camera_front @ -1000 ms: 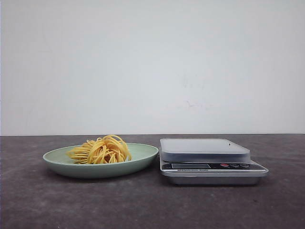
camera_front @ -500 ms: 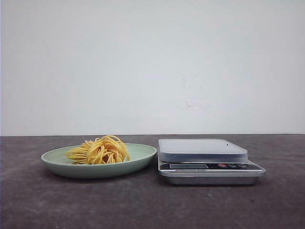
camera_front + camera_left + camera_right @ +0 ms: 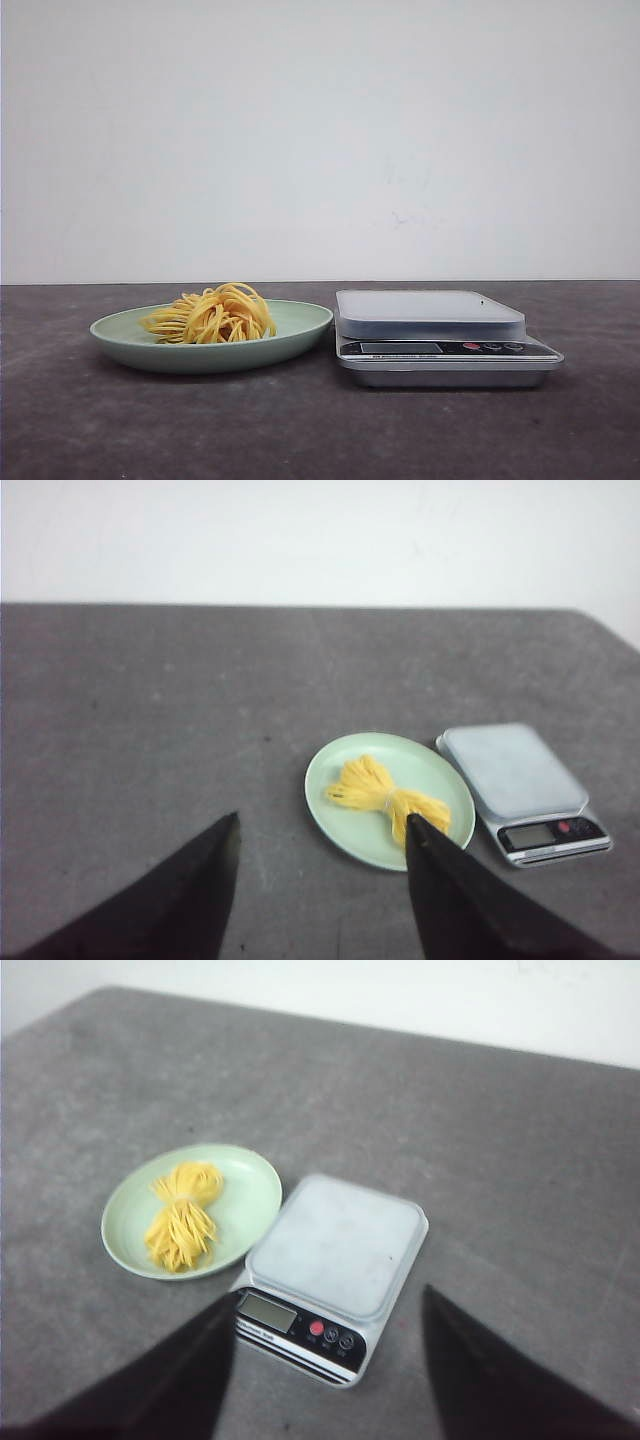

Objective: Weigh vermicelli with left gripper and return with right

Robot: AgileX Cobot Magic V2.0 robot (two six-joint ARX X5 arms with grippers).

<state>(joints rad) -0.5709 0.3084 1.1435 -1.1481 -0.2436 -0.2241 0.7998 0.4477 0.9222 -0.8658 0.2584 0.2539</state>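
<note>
Both claws hang spread and empty above the bench [image 3: 100, 430]: noodles [image 3: 385, 795] on a green plate [image 3: 335, 810] lie beyond the left claw [image 3: 322, 830], the scale [image 3: 335, 1270] beyond the right claw [image 3: 328, 1305].

The desk [image 3: 100, 430] was a dark grey, matt, faintly mottled surface, like stone or laminate. The plate [image 3: 290, 335] looked like smooth pale-green plastic with a soft sheen. The vermicelli [image 3: 215, 315] were dry, glossy yellow strands. The scale [image 3: 440, 375] had a silvery, metallic-looking body, a smooth pale platform and a glossy dark display strip.
</note>
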